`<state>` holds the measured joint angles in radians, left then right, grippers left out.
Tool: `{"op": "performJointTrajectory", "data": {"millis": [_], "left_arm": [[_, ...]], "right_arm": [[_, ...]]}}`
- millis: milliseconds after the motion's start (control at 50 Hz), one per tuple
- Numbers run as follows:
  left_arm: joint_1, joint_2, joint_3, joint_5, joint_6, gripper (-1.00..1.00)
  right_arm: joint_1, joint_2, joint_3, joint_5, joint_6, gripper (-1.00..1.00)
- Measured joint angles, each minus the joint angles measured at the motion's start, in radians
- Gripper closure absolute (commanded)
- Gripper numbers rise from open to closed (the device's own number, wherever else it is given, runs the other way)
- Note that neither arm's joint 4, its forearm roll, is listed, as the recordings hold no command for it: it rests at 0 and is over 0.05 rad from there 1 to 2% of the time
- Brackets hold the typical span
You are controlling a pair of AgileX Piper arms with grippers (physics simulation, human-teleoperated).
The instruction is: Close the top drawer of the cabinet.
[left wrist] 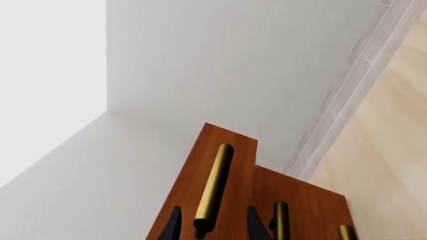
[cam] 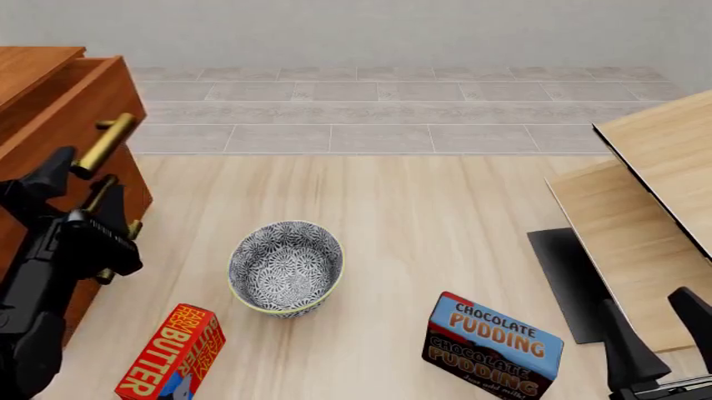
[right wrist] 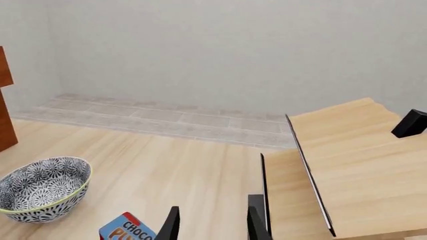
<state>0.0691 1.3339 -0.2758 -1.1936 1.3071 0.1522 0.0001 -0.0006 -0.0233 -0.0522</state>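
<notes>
The reddish-brown cabinet (cam: 25, 65) stands at the far left. Its top drawer (cam: 69, 112) juts out past the drawers below it. In the left wrist view the top drawer (left wrist: 230, 150) shows its long brass handle (left wrist: 215, 187) running between my left gripper's two black fingers (left wrist: 173, 226). My left gripper (cam: 87, 171) is open around the handle's near end, and I cannot tell if it touches. My right gripper (cam: 659, 323) is open and holds nothing, low at the right by the pale table and far from the cabinet.
A patterned bowl (cam: 285, 267) sits on the floor in the middle. A red butter box (cam: 172, 354) and a chocolate pudding box (cam: 493, 346) lie nearer me. A pale wood table (cam: 656, 200) with a black part (cam: 562, 275) stands at the right. Two lower brass handles (left wrist: 281, 220) show.
</notes>
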Motion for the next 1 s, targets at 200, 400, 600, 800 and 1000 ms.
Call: {"op": "performJointTrajectory", "data": {"millis": [200, 400, 600, 800, 1000], "left_arm": [[0.020, -0.009, 0.002, 0.006, -0.002, -1.00], [0.036, -0.013, 0.000, 0.013, -0.007, -1.00], [0.049, -0.013, -0.004, 0.017, -0.009, -1.00], [0.066, -0.012, -0.009, 0.023, -0.011, -1.00], [0.081, -0.005, -0.012, 0.019, -0.010, -1.00]], "right_arm": [[0.000, 0.000, 0.000, 0.002, 0.001, -1.00], [-0.001, 0.000, 0.000, 0.004, 0.001, -1.00], [-0.003, 0.000, 0.000, 0.007, 0.002, -1.00], [-0.003, 0.000, 0.000, 0.010, 0.003, -1.00], [-0.002, 0.000, 0.000, 0.012, 0.004, -1.00]]}}
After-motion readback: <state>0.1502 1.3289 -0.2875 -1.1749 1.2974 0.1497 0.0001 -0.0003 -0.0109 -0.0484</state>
